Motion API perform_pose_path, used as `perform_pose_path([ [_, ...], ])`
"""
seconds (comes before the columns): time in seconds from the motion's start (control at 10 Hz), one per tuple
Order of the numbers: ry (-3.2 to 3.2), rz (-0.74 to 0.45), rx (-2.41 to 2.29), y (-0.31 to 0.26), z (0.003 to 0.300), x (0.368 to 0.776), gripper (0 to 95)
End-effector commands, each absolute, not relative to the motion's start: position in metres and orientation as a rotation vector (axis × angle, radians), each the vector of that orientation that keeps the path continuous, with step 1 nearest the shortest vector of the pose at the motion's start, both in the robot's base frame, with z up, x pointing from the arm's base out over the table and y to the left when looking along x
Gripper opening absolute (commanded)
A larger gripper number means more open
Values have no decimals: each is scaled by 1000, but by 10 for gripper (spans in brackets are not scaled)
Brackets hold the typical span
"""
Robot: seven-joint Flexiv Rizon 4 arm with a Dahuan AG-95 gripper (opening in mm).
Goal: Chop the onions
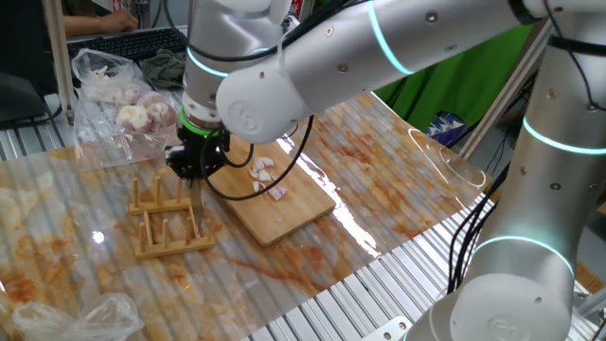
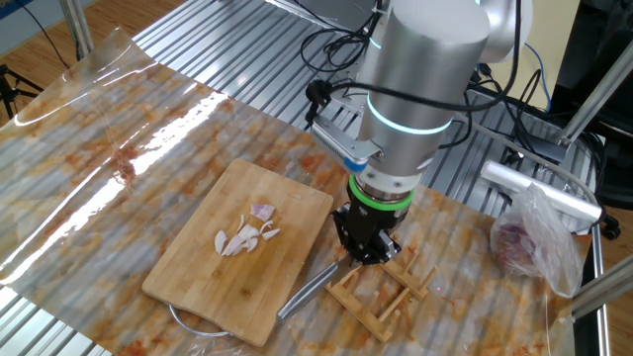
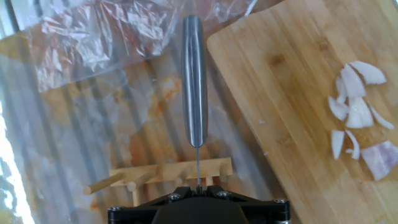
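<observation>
Several chopped onion pieces [image 1: 265,178], white with purple tinges, lie on the wooden cutting board [image 1: 289,216]. They also show in the other fixed view [image 2: 247,235] and at the right of the hand view [image 3: 357,115]. My gripper [image 1: 194,175] stands low over a wooden rack [image 1: 170,225], just beside the board [image 2: 198,282]. In the hand view the gripper [image 3: 198,186] is shut on the thin blade of a knife. The knife's steel handle [image 3: 194,81] points away from the gripper, over the table beside the board [image 3: 280,68]. The handle also shows in the other fixed view [image 2: 305,290].
A clear bag of whole onions [image 1: 123,104] lies behind the rack, also seen in the other fixed view [image 2: 534,242]. Crumpled plastic [image 1: 66,317] lies at the front left. The rack [image 3: 161,174] has upright pegs. The table is covered by a stained sheet.
</observation>
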State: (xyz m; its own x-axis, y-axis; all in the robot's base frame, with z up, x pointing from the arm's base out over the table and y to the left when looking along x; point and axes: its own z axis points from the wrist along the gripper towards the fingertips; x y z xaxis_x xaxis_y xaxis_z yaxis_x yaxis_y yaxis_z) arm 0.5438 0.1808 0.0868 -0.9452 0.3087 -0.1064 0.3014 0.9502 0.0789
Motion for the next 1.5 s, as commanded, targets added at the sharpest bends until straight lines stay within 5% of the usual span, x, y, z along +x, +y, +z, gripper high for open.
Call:
perform_pose_path([
  [0.1,2982,94,463,180,84,544,0],
  [1.5,2966,79,417,178,46,545,0],
])
